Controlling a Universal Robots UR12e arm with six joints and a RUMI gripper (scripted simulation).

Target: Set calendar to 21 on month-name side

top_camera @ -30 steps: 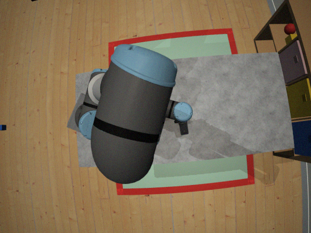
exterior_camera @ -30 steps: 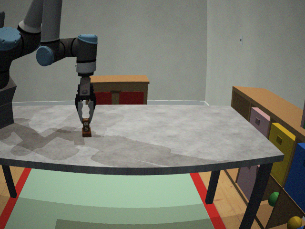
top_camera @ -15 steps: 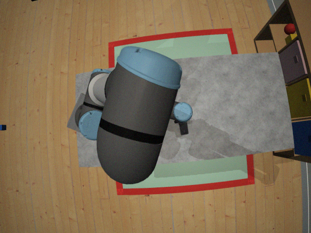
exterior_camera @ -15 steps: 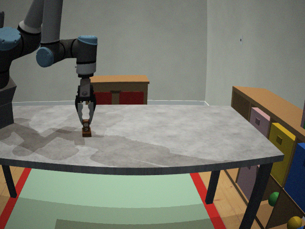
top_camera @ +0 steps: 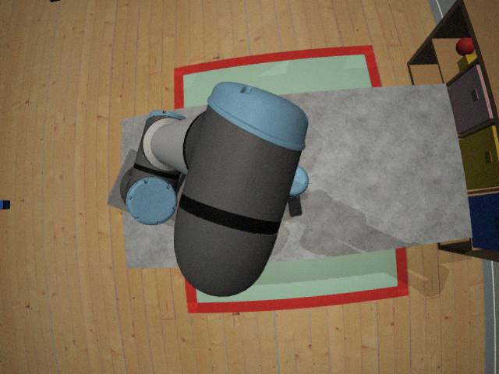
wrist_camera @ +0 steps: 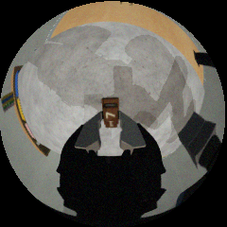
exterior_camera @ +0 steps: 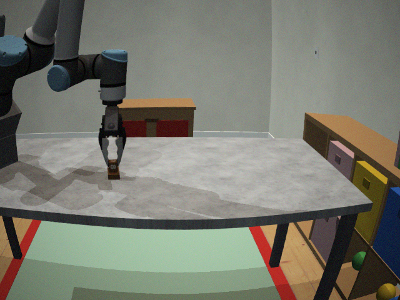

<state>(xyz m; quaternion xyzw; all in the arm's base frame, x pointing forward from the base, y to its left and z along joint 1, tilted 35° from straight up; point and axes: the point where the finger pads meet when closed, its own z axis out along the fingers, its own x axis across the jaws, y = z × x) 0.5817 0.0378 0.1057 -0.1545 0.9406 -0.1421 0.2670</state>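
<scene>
One big elbow link of the arm (top_camera: 238, 188) fills the top view for us; the gripper shows only as a dark stub (top_camera: 295, 207) at 4 o'clock of that link, over the grey table (top_camera: 383, 160). Cube and tray are hidden here. A shelf unit (top_camera: 419, 60) stands at 2 o'clock, off the table's end.

Exterior view: we see the gripper (exterior_camera: 112, 164) pointing straight down, its fingers clamped on a small brown cube (exterior_camera: 112, 166) with a white digit facing us, unreadable. Right under it, at 6 o'clock, sits the brown tray (exterior_camera: 113, 175) on the table. A wooden cabinet (exterior_camera: 158, 111) stands behind at 1 o'clock, well apart.

Wrist view: cube (wrist_camera: 111, 118) between the fingers, showing what looks like a 7; tray (wrist_camera: 111, 102) just beyond at 12 o'clock.
</scene>
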